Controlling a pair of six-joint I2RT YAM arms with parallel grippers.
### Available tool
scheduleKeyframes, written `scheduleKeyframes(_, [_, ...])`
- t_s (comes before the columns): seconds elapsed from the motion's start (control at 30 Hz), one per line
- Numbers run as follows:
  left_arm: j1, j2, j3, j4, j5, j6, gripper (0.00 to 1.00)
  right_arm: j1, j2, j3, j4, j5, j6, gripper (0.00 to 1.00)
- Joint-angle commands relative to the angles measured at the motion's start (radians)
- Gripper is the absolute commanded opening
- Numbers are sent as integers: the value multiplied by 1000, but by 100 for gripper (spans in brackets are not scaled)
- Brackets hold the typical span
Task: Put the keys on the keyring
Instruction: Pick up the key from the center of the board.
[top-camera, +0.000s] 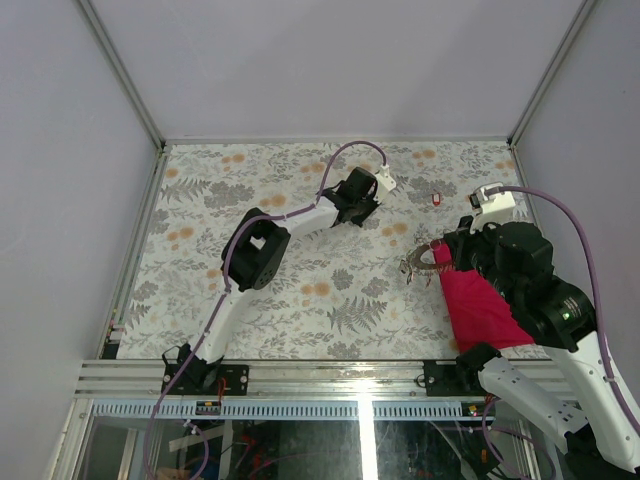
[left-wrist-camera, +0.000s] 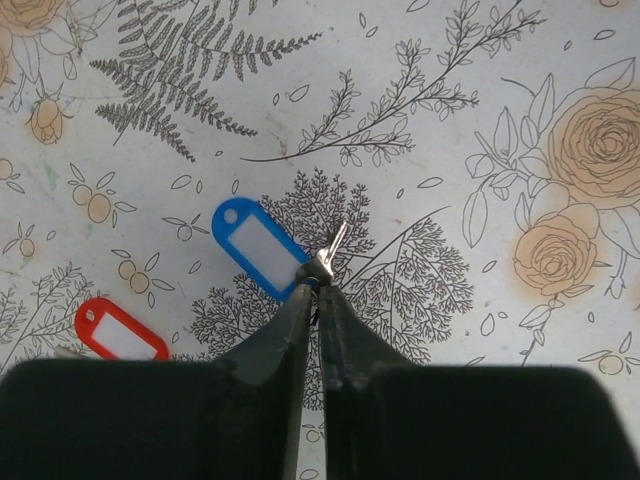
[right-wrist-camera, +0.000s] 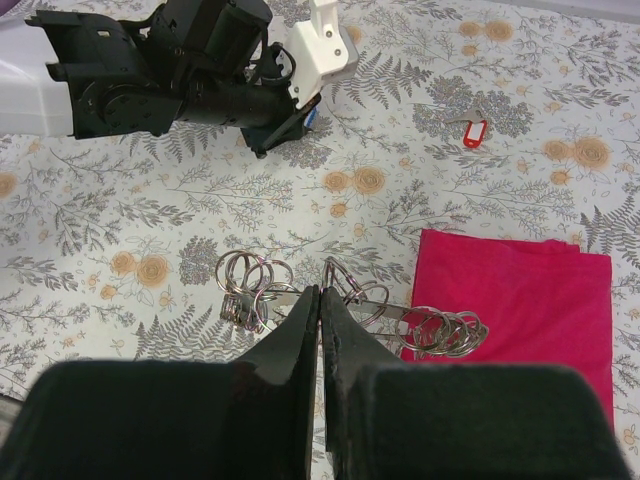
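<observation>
My left gripper (left-wrist-camera: 318, 285) is shut on the small metal loop at the end of a blue key tag (left-wrist-camera: 255, 246), with a little metal piece (left-wrist-camera: 335, 240) sticking out past the tips. A red key tag (left-wrist-camera: 118, 330) lies on the table beside it; it also shows in the top view (top-camera: 437, 197) and in the right wrist view (right-wrist-camera: 473, 132). My right gripper (right-wrist-camera: 320, 292) is shut on the keyring (right-wrist-camera: 250, 285), a floppy cluster of linked metal rings spreading left and right of the tips. In the top view the keyring (top-camera: 414, 266) (top-camera: 432, 258) hangs at the right gripper. Another key is in view with the red tag.
A red cloth (top-camera: 482, 305) lies under the right arm near the table's front right; it also shows in the right wrist view (right-wrist-camera: 520, 300). The left arm (top-camera: 300, 220) reaches across to the far middle. The table has a floral cover (top-camera: 300, 300) and grey walls around it.
</observation>
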Motion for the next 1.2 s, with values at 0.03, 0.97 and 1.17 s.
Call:
scheduleKeyframes(0.03, [6, -25, -32, -10, -38, 32, 1, -2, -9, 20, 68, -13, 9, 5])
scheduleKeyframes(0.97, [9, -775, -684, 480, 337, -399, 0, -2, 73, 7, 156, -383, -119, 0])
scheduleKeyframes(1.17, [10, -990, -835, 535, 598, -244, 0, -2, 88, -20, 246, -469, -121, 0])
